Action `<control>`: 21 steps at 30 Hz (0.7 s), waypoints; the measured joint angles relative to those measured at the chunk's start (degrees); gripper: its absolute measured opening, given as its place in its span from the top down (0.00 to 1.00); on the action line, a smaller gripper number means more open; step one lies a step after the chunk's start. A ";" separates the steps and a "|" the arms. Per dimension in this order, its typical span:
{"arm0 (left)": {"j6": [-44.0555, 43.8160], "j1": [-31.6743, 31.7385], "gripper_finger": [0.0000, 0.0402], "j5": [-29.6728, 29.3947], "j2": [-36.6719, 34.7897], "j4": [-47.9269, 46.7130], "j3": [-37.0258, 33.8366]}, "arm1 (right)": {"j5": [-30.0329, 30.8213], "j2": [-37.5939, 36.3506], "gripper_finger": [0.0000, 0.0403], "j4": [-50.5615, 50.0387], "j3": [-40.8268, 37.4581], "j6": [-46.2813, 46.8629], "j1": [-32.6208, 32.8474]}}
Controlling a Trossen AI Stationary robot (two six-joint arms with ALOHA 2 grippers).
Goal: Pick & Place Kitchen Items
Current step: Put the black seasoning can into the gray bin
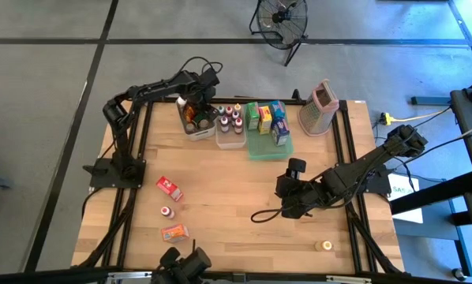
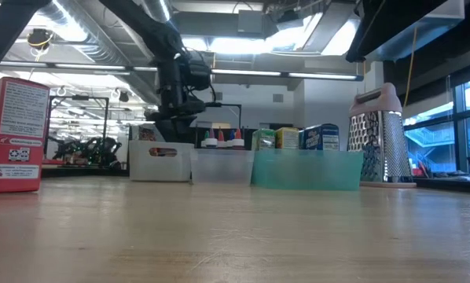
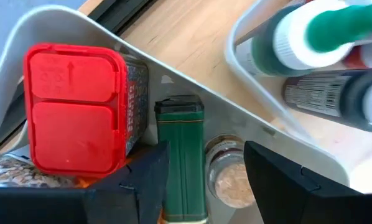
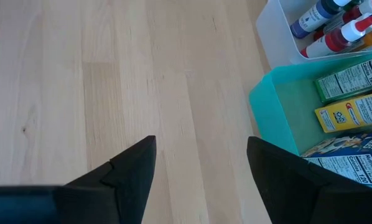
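Where the wooden table (image 1: 244,197) comes nearest the robot's base, a small yellow-capped jar (image 1: 326,245) stands alone on the right side, and on the left lie an orange packet (image 1: 174,232), a little red-capped bottle (image 1: 166,211) and a red box (image 1: 169,188), each apart from the others. Farther in, the right gripper (image 4: 201,163) hangs high over bare wood near the table's middle, its two dark fingers spread with nothing between them; its wrist view shows a corner of the green tray (image 4: 268,106) ahead. Along the far edge stands a row of containers: a white bin (image 1: 195,118), a clear bin (image 1: 230,134) of small dropper bottles (image 1: 232,117) with coloured tips, the green tray holding green, yellow and blue boxes (image 1: 269,118), and a metal grater (image 1: 319,109) with a pink top at the right end. The left gripper (image 3: 204,180) reaches down into the white bin, jaws apart around a black-capped green tin and a clear spice jar (image 3: 229,177), just beside a red-lidded spice container (image 3: 74,106); whether it touches them cannot be told.
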 joint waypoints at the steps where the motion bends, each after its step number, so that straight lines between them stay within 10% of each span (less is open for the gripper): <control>1: -0.10 0.00 0.50 -0.24 0.35 -0.01 0.00 | 0.00 0.00 0.37 -0.01 0.00 0.00 0.00; 21: 0.07 0.85 0.50 -2.21 5.60 1.93 -0.02 | -0.11 0.00 0.37 -0.07 -0.02 -0.22 0.00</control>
